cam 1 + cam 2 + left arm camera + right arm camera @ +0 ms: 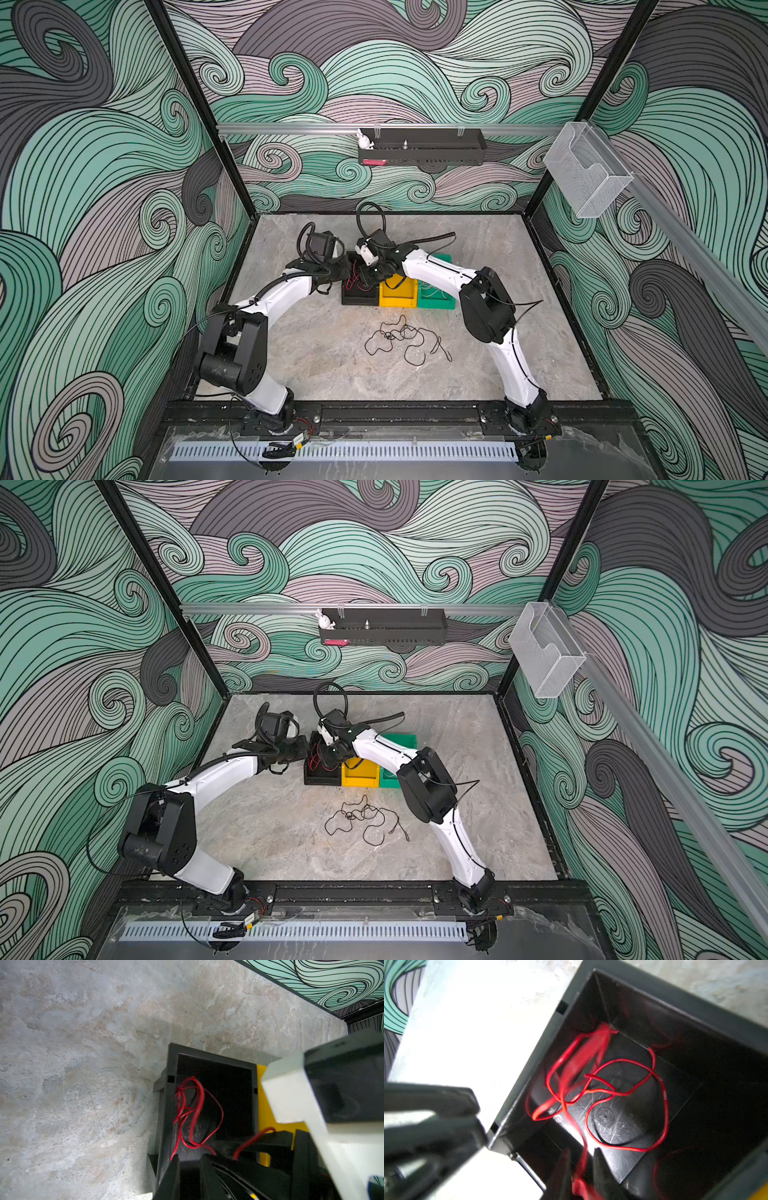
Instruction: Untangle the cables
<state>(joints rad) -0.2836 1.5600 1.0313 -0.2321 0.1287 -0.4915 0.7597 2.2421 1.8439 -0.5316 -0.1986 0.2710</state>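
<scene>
Red cable lay coiled in the black bin; only the top views showed dark cables tangled on the table. Right gripper gaped slightly around a red strand, left gripper narrowly apart.

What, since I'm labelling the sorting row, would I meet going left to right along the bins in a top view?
black bin → yellow bin → green bin
</scene>
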